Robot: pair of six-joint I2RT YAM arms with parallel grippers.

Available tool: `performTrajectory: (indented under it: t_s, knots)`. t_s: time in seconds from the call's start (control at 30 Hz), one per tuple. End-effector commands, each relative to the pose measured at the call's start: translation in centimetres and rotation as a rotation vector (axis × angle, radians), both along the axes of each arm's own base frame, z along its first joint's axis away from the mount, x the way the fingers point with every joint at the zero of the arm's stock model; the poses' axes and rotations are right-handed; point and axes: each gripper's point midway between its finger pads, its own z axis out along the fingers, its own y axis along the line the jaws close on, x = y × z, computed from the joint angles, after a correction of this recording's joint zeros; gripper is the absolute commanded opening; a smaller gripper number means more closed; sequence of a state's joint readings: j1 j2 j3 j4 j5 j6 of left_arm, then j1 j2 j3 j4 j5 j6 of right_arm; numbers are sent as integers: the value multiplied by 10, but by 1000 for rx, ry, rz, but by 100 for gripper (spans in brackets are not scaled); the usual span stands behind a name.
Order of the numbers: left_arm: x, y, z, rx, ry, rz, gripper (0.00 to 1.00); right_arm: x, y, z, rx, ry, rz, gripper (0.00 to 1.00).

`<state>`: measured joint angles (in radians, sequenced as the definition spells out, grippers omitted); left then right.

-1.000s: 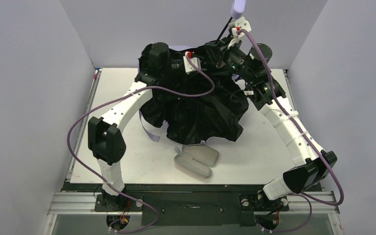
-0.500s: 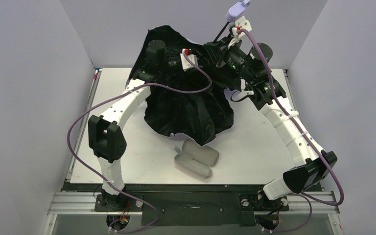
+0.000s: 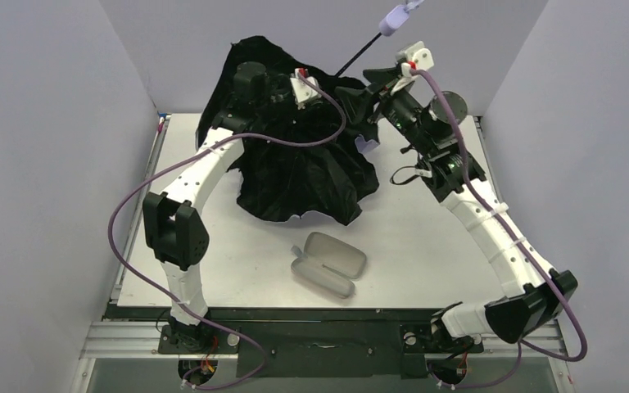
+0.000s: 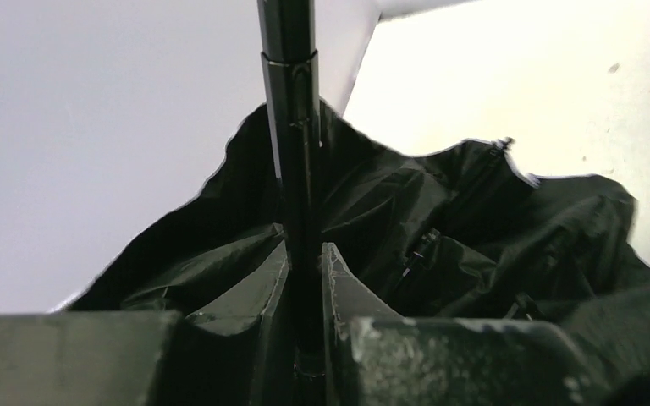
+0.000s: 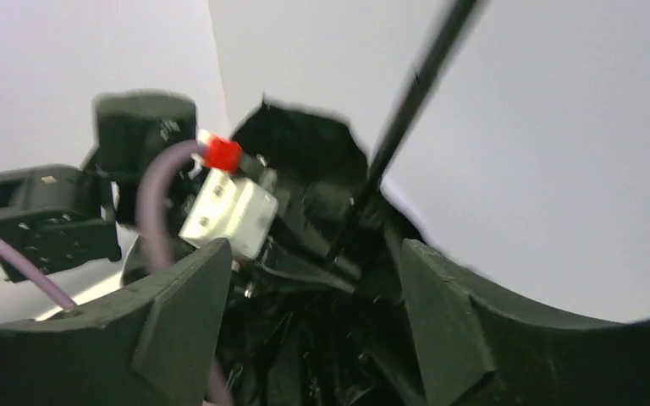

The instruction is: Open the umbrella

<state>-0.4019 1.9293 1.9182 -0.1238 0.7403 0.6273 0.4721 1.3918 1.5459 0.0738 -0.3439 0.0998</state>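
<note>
Broadly, one white table [image 3: 434,246], walled on three sides by plain grey panels, with bare surface to the left and right of the hard case [image 3: 328,264] and a narrow bare strip just beyond it. Item: the umbrella [image 3: 303,168], beyond the case and slightly to its left, part-spread. Its black lining faces the overhead camera in a crumpled mound. The near hem hangs close to the case but clear of it, and the far-left edge is lifted up in front of the back wall, past the table's far edge. Item: hard case, oval, pinkish-grey, lying flat near the table's front edge, with nothing touching it. Item: umbrella shaft [image 3: 360,54], thin and black, rising from the mound up and away from the case toward the right, with open air all round its upper run. Item: left gripper [image 4: 305,262], beyond the case and buried in the canopy folds, with both fingers pressed against the shaft from either side. Item: right gripper [image 5: 315,254], beyond the case to its right, just beside the shaft. Its fingers are spread wide with nothing held, and the blurred shaft shows past the tips. Item: lavender handle [image 3: 393,20], at the shaft's top end and farthest from the case, against the back wall.
</note>
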Motion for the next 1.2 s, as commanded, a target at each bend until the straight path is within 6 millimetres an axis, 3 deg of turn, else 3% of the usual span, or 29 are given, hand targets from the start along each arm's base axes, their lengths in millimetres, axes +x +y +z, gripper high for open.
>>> performTrajectory:
  t_s: [0.0, 0.17, 0.37, 0.57, 0.77, 0.93, 1.17]
  knots:
    - [2, 16, 3, -13, 73, 101, 0, -62, -39, 110, 194, -345, -19, 72]
    - [-25, -1, 35, -80, 53, 30, 0, -65, -45, 119, 250, -372, -17, 82]
    - [-45, -5, 67, -178, 74, -21, 0, -50, -51, 114, 290, -334, -61, 81]
    - [-66, -9, 76, -187, 62, -72, 0, -34, -69, 119, 393, -319, -115, 81]
    - [-85, -19, 80, -185, 61, -121, 0, -20, -54, 125, 429, -316, -41, 82]
    - [-95, -24, 86, -188, 75, -149, 0, -30, -34, 131, 437, -337, 98, 83]
    - [-96, -25, 99, -251, 141, -145, 0, -36, -28, 125, 405, -322, 134, 82]
